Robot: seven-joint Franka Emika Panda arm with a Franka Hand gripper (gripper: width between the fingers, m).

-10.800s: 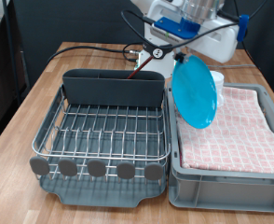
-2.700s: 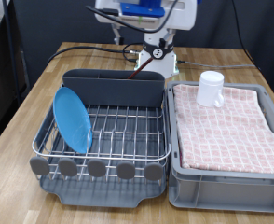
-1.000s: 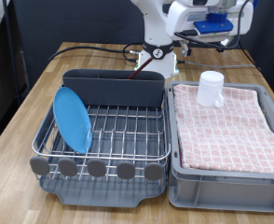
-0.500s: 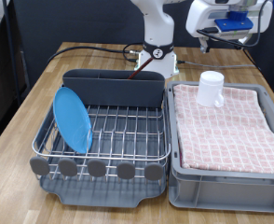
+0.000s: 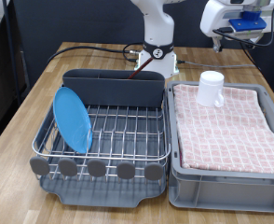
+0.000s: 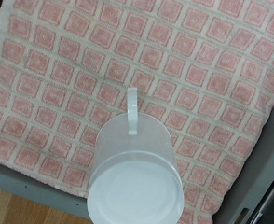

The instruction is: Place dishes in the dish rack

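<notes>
The white cup [image 5: 211,89] stands on the pink checked cloth [image 5: 232,126] in the grey bin [image 5: 221,183], its handle [image 6: 131,111] at 12 o'clock in the wrist view. The hand [image 5: 239,26] hovers above, at 1 o'clock from the cup in the exterior view; it is fully open. The blue plate [image 5: 72,119] stands in the dish rack [image 5: 100,166].

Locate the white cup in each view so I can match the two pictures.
Exterior view: the white cup stands upside down on the pink checked cloth, at the far end of the grey bin, towards the picture's upper right.
Wrist view: the white cup fills the lower middle, base up, handle showing.
Shared landmark: the pink checked cloth under it.
</notes>
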